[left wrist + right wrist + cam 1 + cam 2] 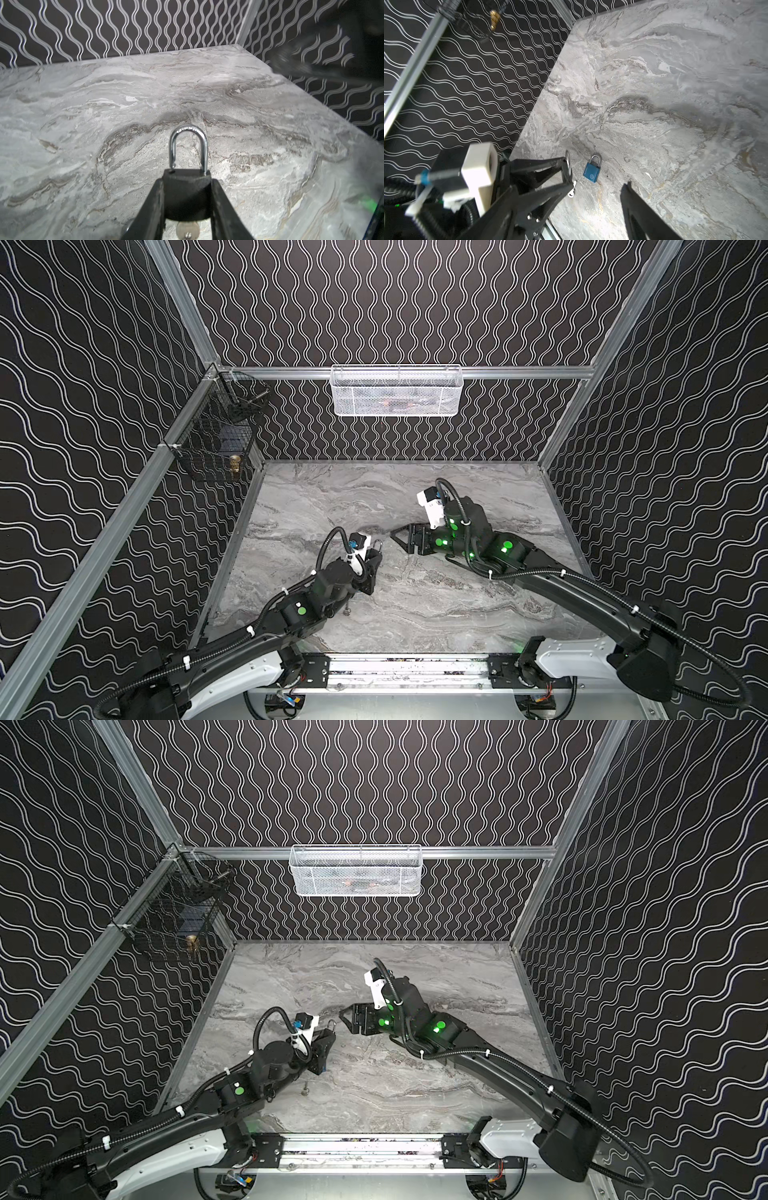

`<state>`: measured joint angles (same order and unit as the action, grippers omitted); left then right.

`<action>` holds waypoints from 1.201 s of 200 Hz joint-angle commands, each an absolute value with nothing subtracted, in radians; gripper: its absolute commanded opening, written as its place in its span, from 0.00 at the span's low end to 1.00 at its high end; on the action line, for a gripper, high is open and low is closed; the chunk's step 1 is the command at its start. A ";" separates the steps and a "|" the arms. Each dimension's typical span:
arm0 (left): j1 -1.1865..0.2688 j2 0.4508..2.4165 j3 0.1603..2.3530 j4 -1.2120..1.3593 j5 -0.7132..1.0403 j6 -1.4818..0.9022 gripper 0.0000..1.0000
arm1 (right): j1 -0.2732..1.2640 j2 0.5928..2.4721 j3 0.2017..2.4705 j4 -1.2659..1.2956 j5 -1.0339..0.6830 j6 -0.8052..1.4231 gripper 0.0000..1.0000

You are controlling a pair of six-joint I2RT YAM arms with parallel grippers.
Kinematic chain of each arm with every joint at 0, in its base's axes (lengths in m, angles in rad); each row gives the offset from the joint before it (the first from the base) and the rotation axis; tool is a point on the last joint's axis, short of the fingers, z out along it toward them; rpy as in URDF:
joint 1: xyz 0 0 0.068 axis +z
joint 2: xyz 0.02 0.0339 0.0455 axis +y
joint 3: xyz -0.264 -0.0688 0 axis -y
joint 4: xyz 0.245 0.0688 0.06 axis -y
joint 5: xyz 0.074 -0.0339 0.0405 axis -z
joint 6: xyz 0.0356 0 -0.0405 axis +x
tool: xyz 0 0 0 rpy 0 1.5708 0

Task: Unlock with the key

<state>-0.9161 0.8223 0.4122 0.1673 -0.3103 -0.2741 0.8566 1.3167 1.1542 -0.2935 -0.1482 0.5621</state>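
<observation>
My left gripper is shut on a black padlock, squeezing its body from both sides a little above the marble table. Its silver shackle points away from the wrist and also shows in both top views. The silver key sticks out of the underside of the body; in the right wrist view the key sits right beside one of my left fingers. My right gripper stands open just right of the padlock with nothing between its fingers.
A blue padlock lies on the table beyond the held one. A small bolt stands near the left arm. A white mesh basket hangs on the back wall, and a black wire basket in the left corner.
</observation>
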 commanded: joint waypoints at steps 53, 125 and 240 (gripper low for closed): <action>-0.914 0.789 0.360 0.339 -0.287 -0.137 0.00 | 0.856 1.531 1.378 -0.536 -0.156 0.480 0.81; -0.914 0.770 0.336 0.344 -0.286 -0.137 0.00 | 0.857 1.622 1.480 -0.634 -0.124 0.431 0.82; -0.914 0.772 0.332 0.357 -0.282 -0.129 0.00 | 0.858 1.676 1.549 -0.699 -0.059 0.375 0.83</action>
